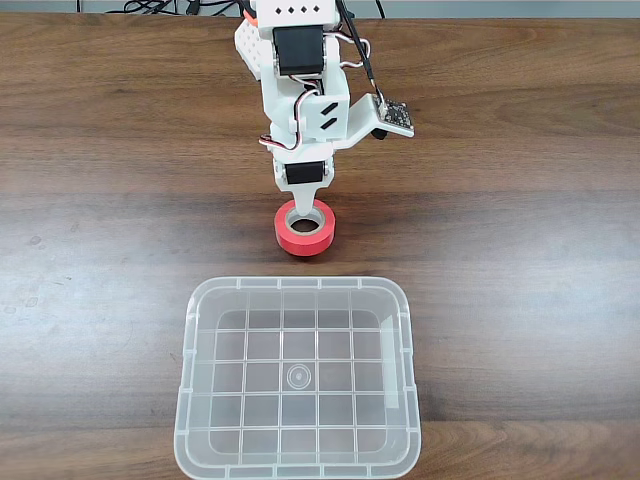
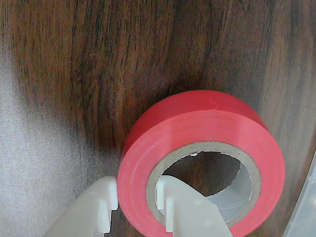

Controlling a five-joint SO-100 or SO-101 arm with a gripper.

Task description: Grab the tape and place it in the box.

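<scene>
Dark wood-grain counter (image 1: pixel 520 250). Arm reaches down from the far edge; pincer (image 2: pixel 136 205) clamped on the tape's (image 1: pixel 303 235) wall, one finger inside its core. Tape rests on the counter just beyond the box (image 1: pixel 405 330).

I see the tape (image 1: pixel 304 232) lying flat on the table (image 1: pixel 520 200), just behind the box (image 1: pixel 297 292) in the fixed view. My gripper (image 1: pixel 303 208) reaches down from behind, one finger (image 2: pixel 190 210) inside the core, the other (image 2: pixel 94 210) outside the tape's wall.
</scene>
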